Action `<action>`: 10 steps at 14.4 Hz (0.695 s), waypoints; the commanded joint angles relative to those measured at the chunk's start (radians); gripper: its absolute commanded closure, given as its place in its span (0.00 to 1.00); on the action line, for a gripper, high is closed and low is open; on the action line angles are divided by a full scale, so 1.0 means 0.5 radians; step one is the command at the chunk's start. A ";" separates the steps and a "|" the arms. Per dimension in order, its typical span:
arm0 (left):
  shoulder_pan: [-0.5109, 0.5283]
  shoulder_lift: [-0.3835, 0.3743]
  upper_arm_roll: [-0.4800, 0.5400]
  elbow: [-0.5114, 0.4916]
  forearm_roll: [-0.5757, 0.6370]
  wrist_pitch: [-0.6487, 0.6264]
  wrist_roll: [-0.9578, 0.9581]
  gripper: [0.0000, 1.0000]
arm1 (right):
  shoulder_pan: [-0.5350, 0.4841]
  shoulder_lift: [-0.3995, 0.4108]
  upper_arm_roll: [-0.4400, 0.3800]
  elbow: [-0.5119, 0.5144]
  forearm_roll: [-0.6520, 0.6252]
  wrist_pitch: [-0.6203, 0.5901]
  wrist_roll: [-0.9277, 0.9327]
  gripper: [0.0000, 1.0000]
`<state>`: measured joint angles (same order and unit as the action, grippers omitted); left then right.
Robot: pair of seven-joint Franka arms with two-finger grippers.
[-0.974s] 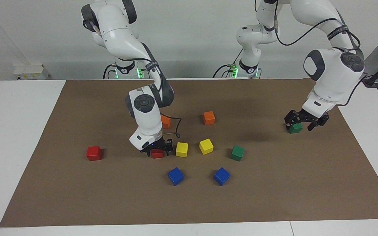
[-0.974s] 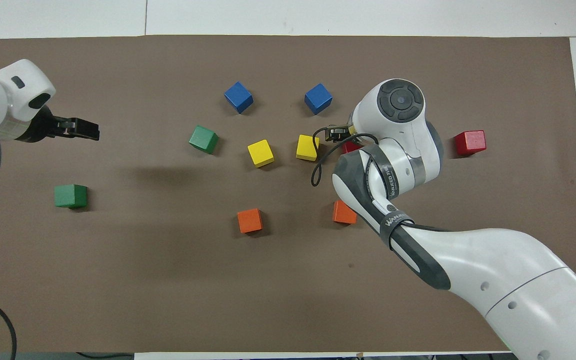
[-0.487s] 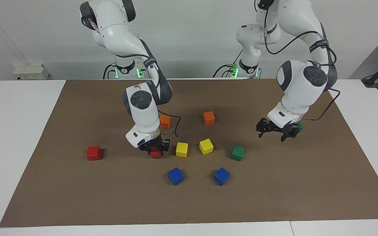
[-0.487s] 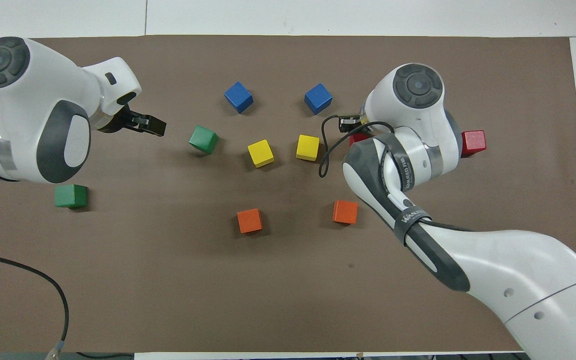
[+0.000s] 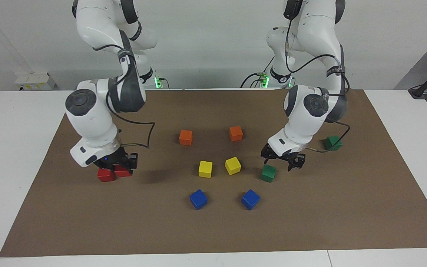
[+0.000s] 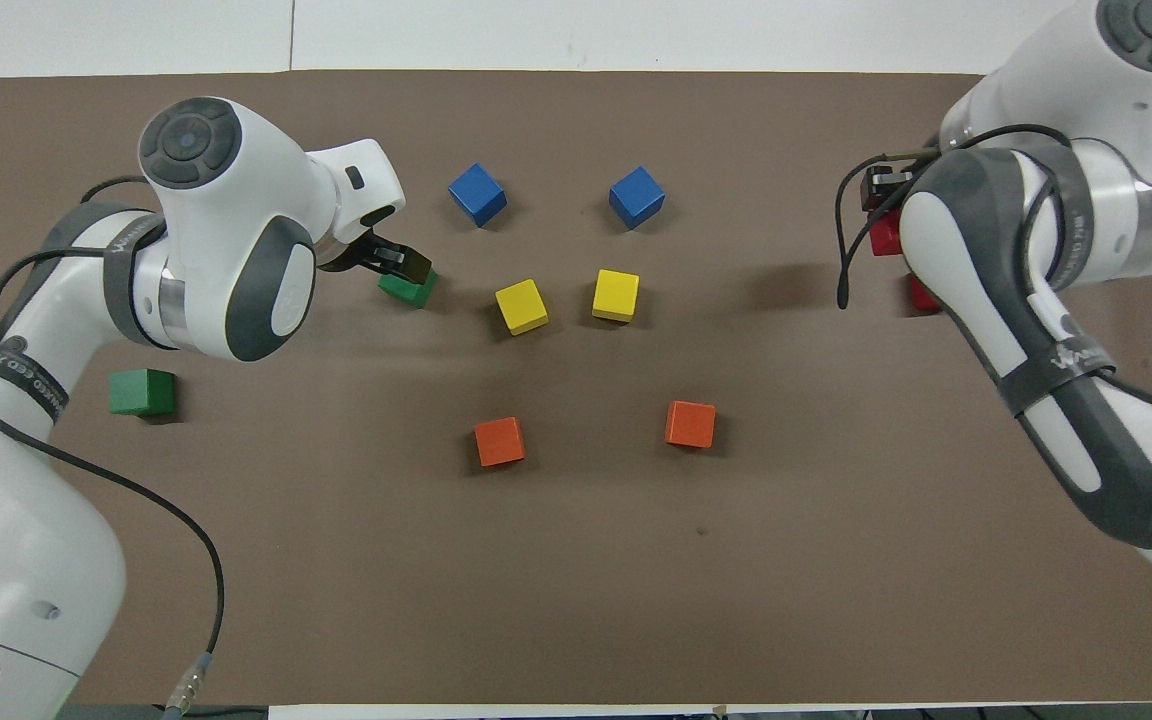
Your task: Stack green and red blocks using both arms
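My right gripper [image 5: 121, 166] is shut on a red block [image 5: 123, 171] and holds it well up, near the second red block [image 5: 105, 174] on the brown mat. In the overhead view the held red block [image 6: 883, 236] shows under the right gripper [image 6: 880, 192], and the arm partly hides the resting red block [image 6: 920, 294]. My left gripper [image 5: 282, 161] hangs open just over a green block [image 5: 268, 172], apart from it. The overhead view shows that left gripper [image 6: 398, 263] covering part of this green block [image 6: 409, 289]. A second green block [image 5: 333, 142] lies toward the left arm's end.
Two orange cubes [image 5: 185, 137] [image 5: 236, 133], two yellow cubes [image 5: 205, 168] [image 5: 232, 165] and two blue cubes [image 5: 198, 199] [image 5: 250, 199] sit mid-mat between the arms. The brown mat [image 5: 213, 230] covers a white table.
The right gripper shut on a red block and carried it toward the right arm's end, near the other red block. The left gripper, still open, swung from one green block to over the other.
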<state>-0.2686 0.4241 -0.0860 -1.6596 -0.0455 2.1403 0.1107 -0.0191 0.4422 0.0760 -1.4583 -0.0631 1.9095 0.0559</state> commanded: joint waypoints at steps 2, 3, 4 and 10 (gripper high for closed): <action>-0.049 0.124 0.031 0.061 0.017 0.110 0.085 0.00 | -0.155 -0.050 0.029 -0.129 0.031 0.031 -0.307 1.00; -0.043 0.127 0.031 0.055 0.054 0.116 0.137 0.00 | -0.188 -0.071 0.032 -0.184 0.031 0.083 -0.342 1.00; -0.046 0.127 0.031 0.043 0.063 0.131 0.147 0.00 | -0.216 -0.093 0.032 -0.255 0.037 0.138 -0.363 1.00; -0.058 0.152 0.037 -0.107 0.082 0.312 0.150 0.00 | -0.256 -0.148 0.026 -0.498 0.156 0.418 -0.357 1.00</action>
<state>-0.2834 0.4992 -0.0812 -1.6742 -0.0230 2.2492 0.1770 -0.1289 0.4189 0.0773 -1.6434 -0.0360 2.0883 -0.1076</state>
